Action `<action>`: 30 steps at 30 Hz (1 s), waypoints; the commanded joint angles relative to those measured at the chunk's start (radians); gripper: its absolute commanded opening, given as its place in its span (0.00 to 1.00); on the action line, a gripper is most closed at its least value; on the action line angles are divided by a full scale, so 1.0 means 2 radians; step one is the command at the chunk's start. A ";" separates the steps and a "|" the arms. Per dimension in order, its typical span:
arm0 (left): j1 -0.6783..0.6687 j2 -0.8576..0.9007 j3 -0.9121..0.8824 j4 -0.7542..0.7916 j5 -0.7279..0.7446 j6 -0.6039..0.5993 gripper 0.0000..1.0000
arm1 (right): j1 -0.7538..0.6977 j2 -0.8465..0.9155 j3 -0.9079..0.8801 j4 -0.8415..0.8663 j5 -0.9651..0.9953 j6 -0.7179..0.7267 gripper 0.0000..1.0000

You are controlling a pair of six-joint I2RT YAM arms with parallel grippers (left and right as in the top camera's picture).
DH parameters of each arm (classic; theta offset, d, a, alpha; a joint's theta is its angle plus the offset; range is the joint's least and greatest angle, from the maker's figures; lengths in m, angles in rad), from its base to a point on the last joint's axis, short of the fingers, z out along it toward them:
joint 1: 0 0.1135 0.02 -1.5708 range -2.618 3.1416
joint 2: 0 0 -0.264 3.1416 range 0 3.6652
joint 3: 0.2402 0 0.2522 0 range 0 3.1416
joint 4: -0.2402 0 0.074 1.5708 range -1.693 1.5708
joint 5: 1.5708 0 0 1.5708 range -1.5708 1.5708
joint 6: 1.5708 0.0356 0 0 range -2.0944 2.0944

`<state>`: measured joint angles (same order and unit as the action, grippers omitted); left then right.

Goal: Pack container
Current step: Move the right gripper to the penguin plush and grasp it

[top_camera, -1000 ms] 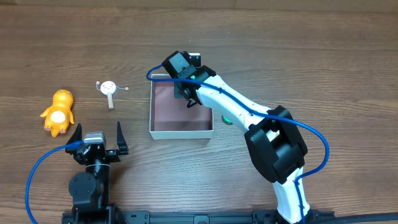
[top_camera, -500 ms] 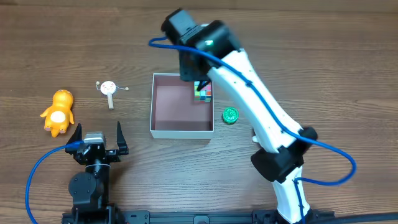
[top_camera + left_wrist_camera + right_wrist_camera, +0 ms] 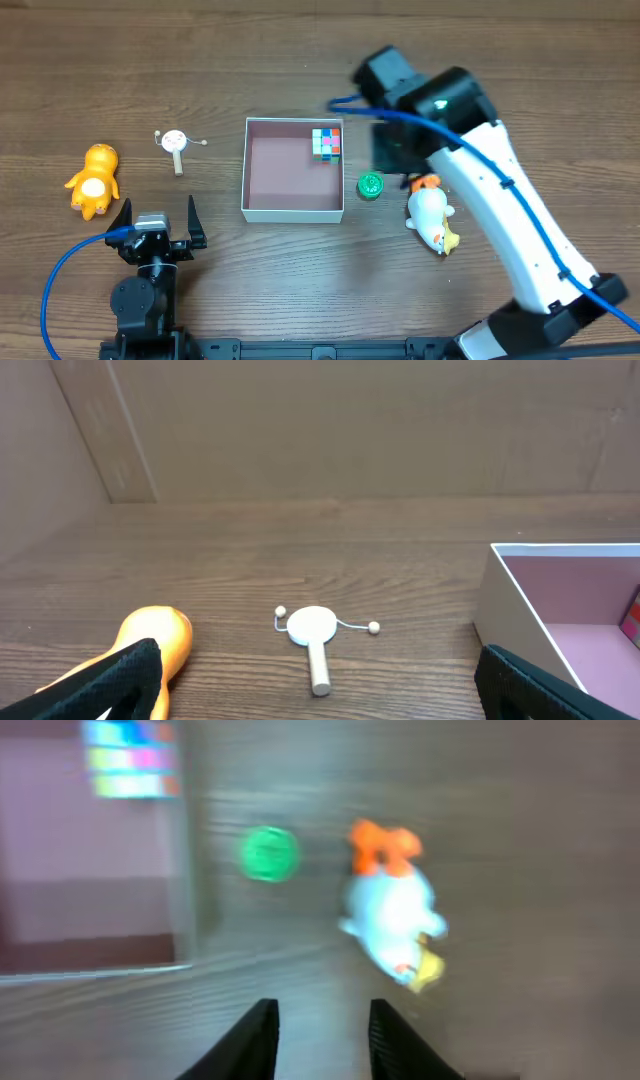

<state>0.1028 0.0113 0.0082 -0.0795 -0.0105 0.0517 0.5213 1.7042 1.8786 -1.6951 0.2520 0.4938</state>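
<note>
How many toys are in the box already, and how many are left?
One is in: the colourful cube sits inside the container. Nothing is held: the right gripper is open near the white bird toy, the left gripper open too. Four wait outside: that bird, the green disc, the orange toy and the white rattle.

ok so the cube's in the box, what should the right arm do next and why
Probably bring the right gripper forward and down over the white bird toy. Its jaws stand open and empty, the coloured cube lies inside the container, and the toy lies on the table outside it, just ahead of the fingers. The green disc beside it looks an equally fair pick.
</note>
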 commanded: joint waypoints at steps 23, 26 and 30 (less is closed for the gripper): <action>0.001 -0.003 -0.002 0.001 0.007 -0.003 1.00 | -0.166 -0.022 -0.414 0.306 -0.119 -0.107 1.00; 0.001 -0.003 -0.002 0.001 0.007 -0.003 1.00 | -0.166 -0.022 -0.451 0.350 -0.138 -0.108 1.00; 0.001 -0.003 -0.002 0.001 0.007 -0.003 1.00 | -0.166 -0.022 -0.467 0.387 -0.137 -0.120 1.00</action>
<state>0.1028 0.0113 0.0082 -0.0792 -0.0105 0.0517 0.1905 1.6749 0.9543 -0.9474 -0.0067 0.2703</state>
